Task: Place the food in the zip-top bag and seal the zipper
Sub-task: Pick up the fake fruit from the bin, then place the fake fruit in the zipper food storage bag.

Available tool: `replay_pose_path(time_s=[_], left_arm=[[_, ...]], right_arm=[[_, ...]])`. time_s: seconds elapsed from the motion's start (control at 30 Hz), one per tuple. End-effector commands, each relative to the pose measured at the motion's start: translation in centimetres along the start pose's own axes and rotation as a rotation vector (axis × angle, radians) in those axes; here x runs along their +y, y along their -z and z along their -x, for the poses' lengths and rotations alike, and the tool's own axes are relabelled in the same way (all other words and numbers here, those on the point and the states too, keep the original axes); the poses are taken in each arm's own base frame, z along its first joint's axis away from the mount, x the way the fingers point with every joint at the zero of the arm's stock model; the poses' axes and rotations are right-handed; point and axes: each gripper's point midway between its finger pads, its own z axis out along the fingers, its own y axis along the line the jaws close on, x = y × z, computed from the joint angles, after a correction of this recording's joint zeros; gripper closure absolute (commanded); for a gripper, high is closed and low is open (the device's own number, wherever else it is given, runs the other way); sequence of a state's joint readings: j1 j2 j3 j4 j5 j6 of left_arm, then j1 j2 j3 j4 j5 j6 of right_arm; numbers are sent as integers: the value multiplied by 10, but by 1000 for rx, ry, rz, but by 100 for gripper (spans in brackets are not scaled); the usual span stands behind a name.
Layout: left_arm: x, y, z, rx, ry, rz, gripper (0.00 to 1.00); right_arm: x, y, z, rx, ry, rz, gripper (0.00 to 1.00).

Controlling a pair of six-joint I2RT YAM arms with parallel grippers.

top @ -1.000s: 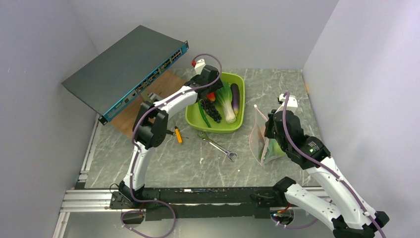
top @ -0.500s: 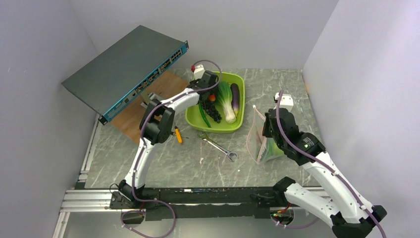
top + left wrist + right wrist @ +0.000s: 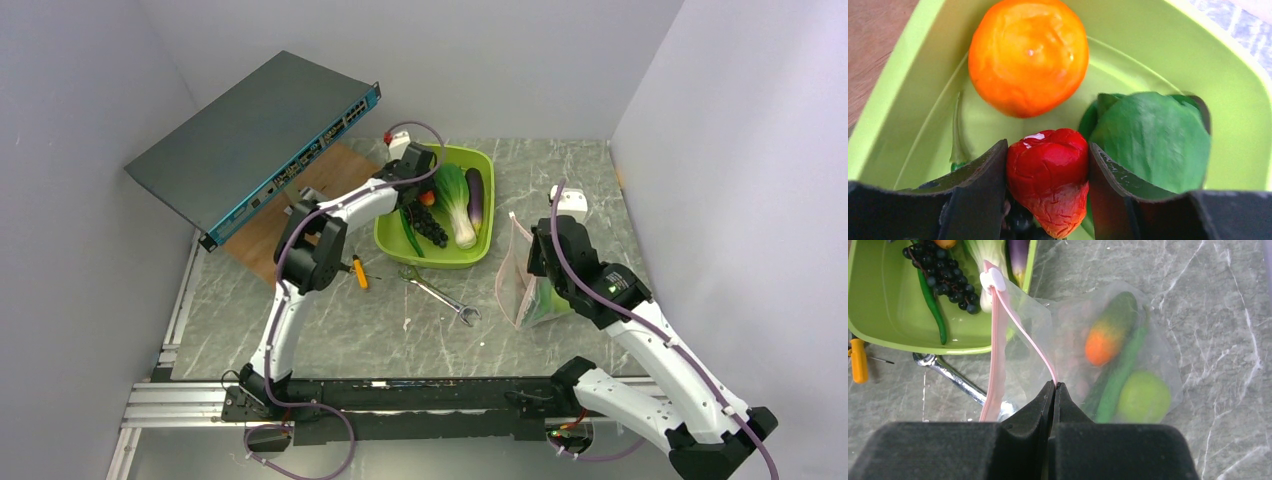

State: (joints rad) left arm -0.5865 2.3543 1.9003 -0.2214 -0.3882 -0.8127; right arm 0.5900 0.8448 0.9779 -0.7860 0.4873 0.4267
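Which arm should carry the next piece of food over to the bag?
Left. The left gripper is closed on the red tomato inside the green tub, ready to lift it. The right gripper is pinching the zipper edge of the bag, so it is busy holding the mouth open.

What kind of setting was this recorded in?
Probably a robotics lab test cell, not a kitchen: plain white panels box in a marble-patterned table, a network switch leans at the back left, and the green tub holds toy food.

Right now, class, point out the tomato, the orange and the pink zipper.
tomato (image 3: 1048, 172), left wrist view, its red middle.
orange (image 3: 1029, 55), left wrist view, its round middle.
zipper (image 3: 997, 350), right wrist view, halfway along strip.
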Motion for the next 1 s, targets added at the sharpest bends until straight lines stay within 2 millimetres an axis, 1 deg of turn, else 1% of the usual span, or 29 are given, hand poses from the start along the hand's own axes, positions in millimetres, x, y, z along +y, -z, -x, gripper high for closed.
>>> replay_pose_path(time_s=[0.0, 0.03, 0.1, 0.2, 0.27, 0.3, 0.33, 0.4, 0.47, 0.53, 0.63, 0.67, 0.73, 0.8, 0.9, 0.97], left_arm=[[-56, 74, 80, -122, 28, -217, 72], [-64, 89, 90, -135, 36, -261, 72], [-72, 111, 100, -146, 48, -326, 73], [-81, 141, 107, -139, 57, -420, 73], [-90, 163, 105, -104, 45, -501, 73], [-94, 173, 101, -75, 36, -544, 73], [-104, 189, 96, -38, 20, -629, 72], [-117, 221, 82, 36, -4, -785, 71], [-125, 253, 63, 103, -25, -932, 70], [-131, 291, 46, 149, -54, -1060, 70], [-134, 334, 10, 204, -125, -1169, 68], [-134, 345, -8, 233, -147, -1198, 68], [-139, 374, -35, 275, -181, -1271, 67], [-142, 396, -59, 310, -199, -1326, 67], [-148, 421, -86, 388, -212, -1394, 67], [-151, 427, -100, 448, -218, -1393, 67]], right_arm=[[6, 13, 20, -51, -30, 42, 100], [6, 14, 21, -53, -32, 49, 100], [7, 16, 22, -57, -31, 59, 100], [8, 18, 25, -61, -35, 69, 100], [10, 19, 26, -66, -37, 77, 100], [11, 19, 27, -70, -38, 81, 100], [11, 19, 27, -73, -41, 85, 100], [12, 17, 27, -80, -48, 88, 100], [14, 16, 27, -83, -59, 91, 100], [16, 15, 27, -82, -69, 99, 100], [20, 14, 26, -81, -73, 115, 100], [20, 14, 26, -81, -70, 118, 100], [18, 14, 27, -82, -65, 108, 100], [16, 16, 30, -91, -65, 102, 100], [16, 19, 33, -104, -67, 107, 100], [16, 20, 34, -107, -65, 111, 100]])
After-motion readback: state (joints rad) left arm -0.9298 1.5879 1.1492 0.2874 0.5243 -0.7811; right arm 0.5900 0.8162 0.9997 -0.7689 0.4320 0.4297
